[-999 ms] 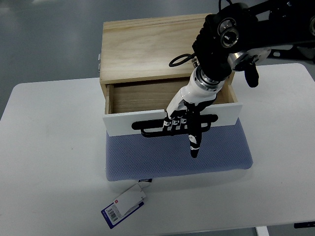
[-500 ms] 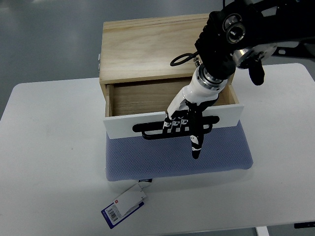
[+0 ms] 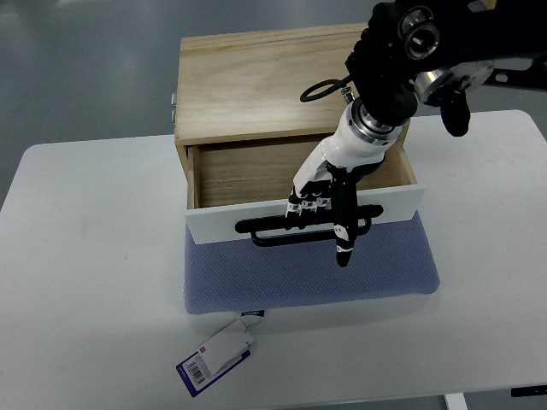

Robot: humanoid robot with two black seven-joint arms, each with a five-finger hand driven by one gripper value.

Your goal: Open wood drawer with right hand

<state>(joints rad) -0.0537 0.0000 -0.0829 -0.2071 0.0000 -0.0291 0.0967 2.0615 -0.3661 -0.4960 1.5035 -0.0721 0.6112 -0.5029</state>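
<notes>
A light wood box (image 3: 256, 81) stands at the table's back, its drawer (image 3: 256, 171) pulled partly out over a blue pad. The drawer has a white front (image 3: 214, 224) and a black bar handle (image 3: 261, 231). My right hand (image 3: 323, 209), black and white, reaches down from the upper right over the drawer. Several of its fingers are curled over the handle, and one finger (image 3: 344, 243) sticks straight out toward the near side. The inside of the drawer that shows is bare wood.
The blue dotted pad (image 3: 308, 273) lies under the drawer front on the white table (image 3: 85, 273). A paper tag with a barcode (image 3: 215, 357) lies near the table's front edge. A black cable loop (image 3: 323, 90) hangs by the wrist.
The drawer front and my right hand have shifted slightly to the right, and the drawer front a little toward the near side. The arm above has moved up and right.
</notes>
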